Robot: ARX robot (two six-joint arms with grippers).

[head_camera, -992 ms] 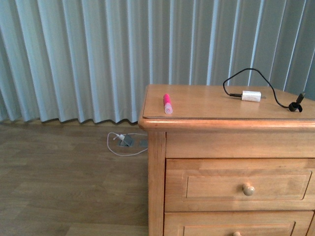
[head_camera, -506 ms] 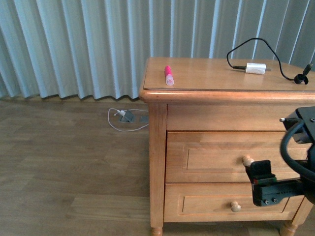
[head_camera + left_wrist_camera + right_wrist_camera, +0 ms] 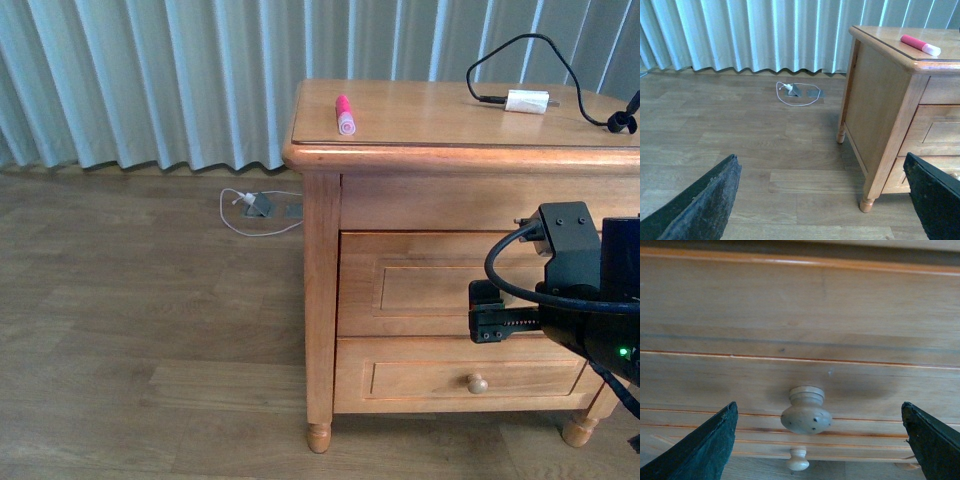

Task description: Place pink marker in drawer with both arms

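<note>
The marker (image 3: 344, 114) lay on the cabinet top (image 3: 440, 120) near its front left corner, pale cap toward the front edge. It sat well above the right gripper (image 3: 487, 312) and off to that gripper's left, touched by nothing. Seen from the left wrist, the marker (image 3: 920, 44) was also higher than the left gripper (image 3: 821, 157) and well apart from it. That gripper hung over bare floor (image 3: 765, 150) beside the cabinet with its jaws spread wide and nothing between them.

The drawer (image 3: 420, 290) was shut, its front flush with the frame. The right gripper was level with it and pointed at its front, hiding the knob in the front view. In the right wrist view the knob (image 3: 806, 412) sat straight ahead, centred between the two fingers (image 3: 705, 450). They stood wide apart and did not touch it. How close they were to the knob could not be told. The lower knob (image 3: 478, 383) showed below the gripper.

A white charger (image 3: 527, 101) with a black cable (image 3: 500, 60) lay far back on the cabinet top, above the right gripper and clear of the marker.

By this showing, no part of the task was done. The right arm looked lined up for a grip on the knob. Closing on it, pulling the drawer out, picking up the marker, most likely with the left arm, and dropping it in were all left.
</note>
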